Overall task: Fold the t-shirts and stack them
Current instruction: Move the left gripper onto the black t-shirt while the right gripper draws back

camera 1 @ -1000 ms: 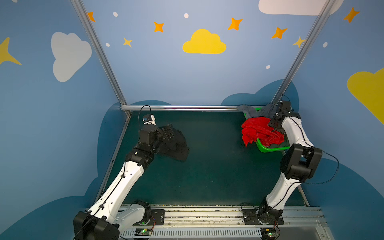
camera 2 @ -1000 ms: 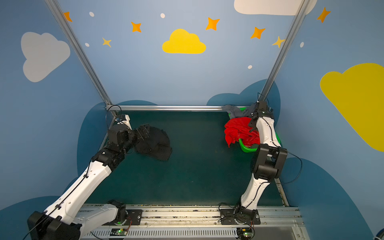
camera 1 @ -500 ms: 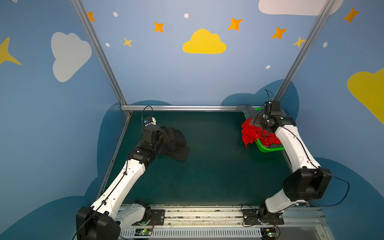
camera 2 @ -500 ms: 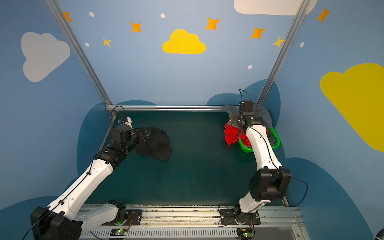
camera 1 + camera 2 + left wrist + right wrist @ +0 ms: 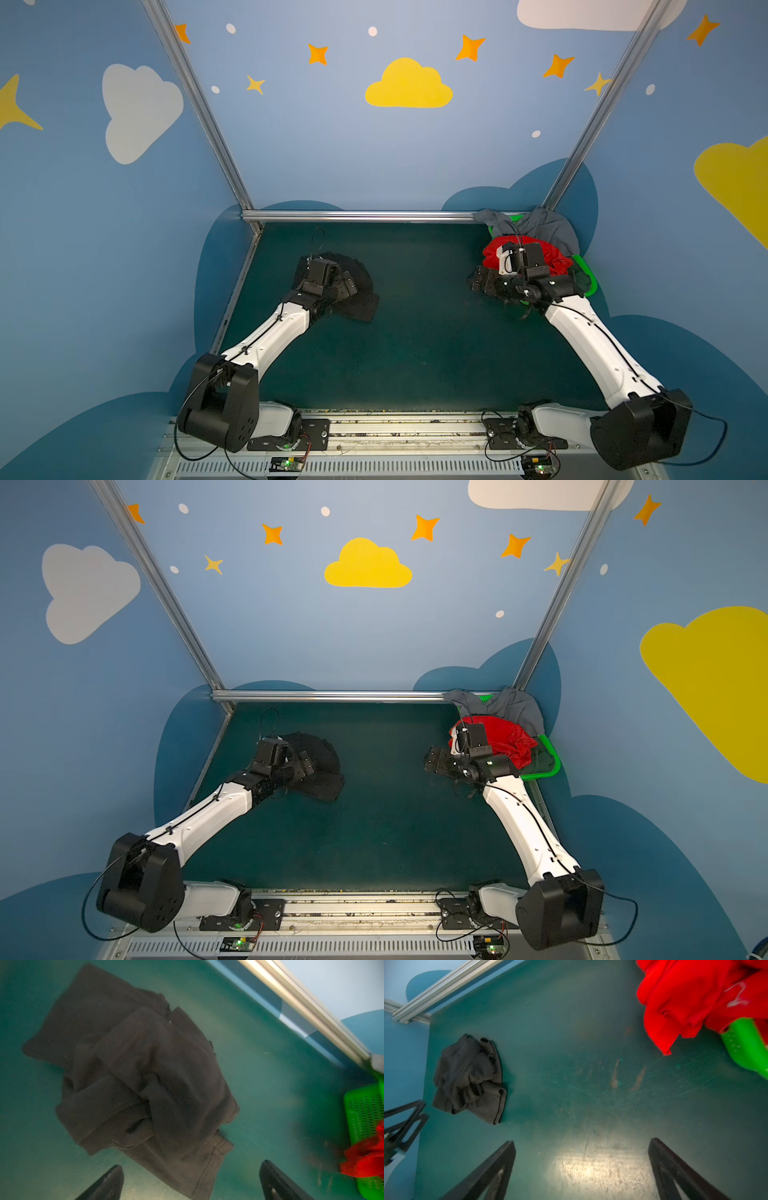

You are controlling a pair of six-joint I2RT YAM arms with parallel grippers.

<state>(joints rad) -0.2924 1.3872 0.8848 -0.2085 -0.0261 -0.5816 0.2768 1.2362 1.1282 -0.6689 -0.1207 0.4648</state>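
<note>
While both arms hover empty, black t-shirt (image 5: 362, 291) lies rumpled on the table (image 5: 415, 353) under left gripper (image 5: 191, 1165), likely set out for folding | fingers apart on both, right gripper (image 5: 582, 1141) near green basket (image 5: 544, 773) | count: four shirts, with red t-shirt (image 5: 548, 253), grey t-shirt (image 5: 548, 228), dark green t-shirt (image 5: 540, 757) heaped in the one basket

dark green table (image 5: 415, 340) bears a crumpled black t-shirt (image 5: 365, 302) and a green basket (image 5: 590, 282).

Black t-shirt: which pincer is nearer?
Left. The left pincer hangs open over the black t-shirt; the right pincer is open across the table, beside the red t-shirt and green basket.
</note>
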